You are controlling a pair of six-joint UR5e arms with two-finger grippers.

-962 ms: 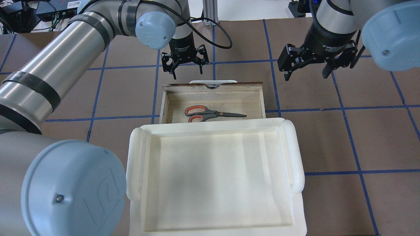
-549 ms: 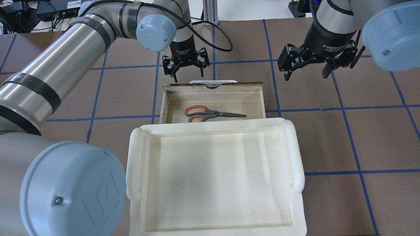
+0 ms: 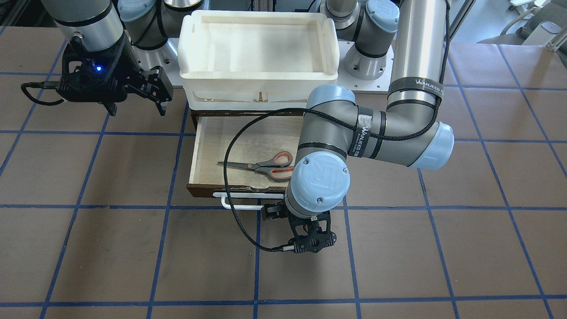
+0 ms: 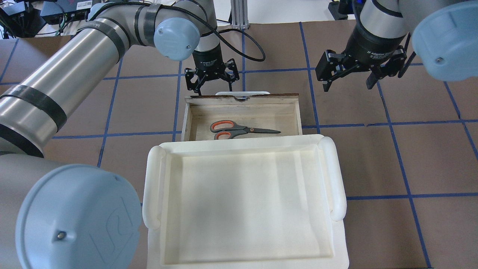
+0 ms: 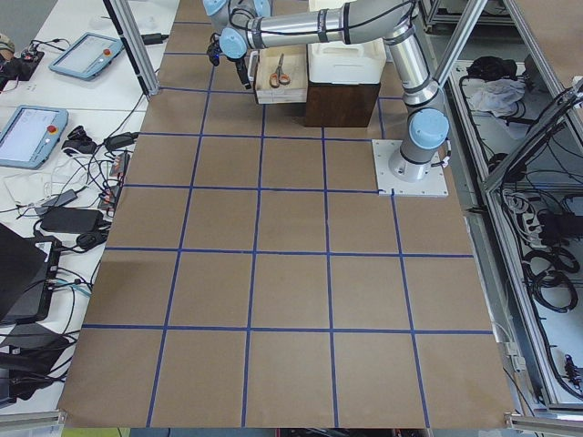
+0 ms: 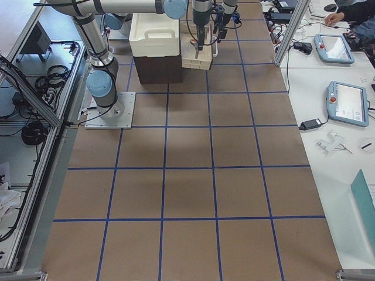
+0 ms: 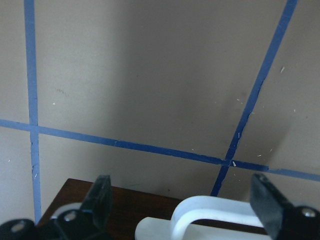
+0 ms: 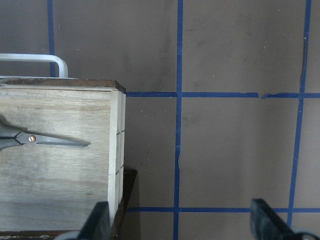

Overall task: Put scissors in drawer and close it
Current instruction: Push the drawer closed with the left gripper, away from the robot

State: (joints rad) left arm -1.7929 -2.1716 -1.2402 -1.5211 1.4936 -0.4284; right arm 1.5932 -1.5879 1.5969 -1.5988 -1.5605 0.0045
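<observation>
The scissors (image 4: 242, 130) lie flat inside the open plywood drawer (image 4: 242, 100), handles to the overhead view's left. They also show in the front view (image 3: 266, 166) and as a blade in the right wrist view (image 8: 50, 140). My left gripper (image 4: 212, 86) is open and empty, just beyond the drawer's dark front, by the left end of the white bar handle (image 4: 242, 92). In the left wrist view only the handle's left end shows between the fingers. My right gripper (image 4: 349, 84) is open and empty, above the table to the right of the drawer.
A white plastic tray (image 4: 336, 175) sits on top of the dark brown cabinet (image 5: 342, 100), behind the pulled-out drawer. The left arm's black cable (image 3: 228, 177) loops over the drawer and handle. Brown table with blue tape lines all around.
My left gripper has moved closer to the drawer front and the white handle. The right gripper, scissors and drawer have not moved.
</observation>
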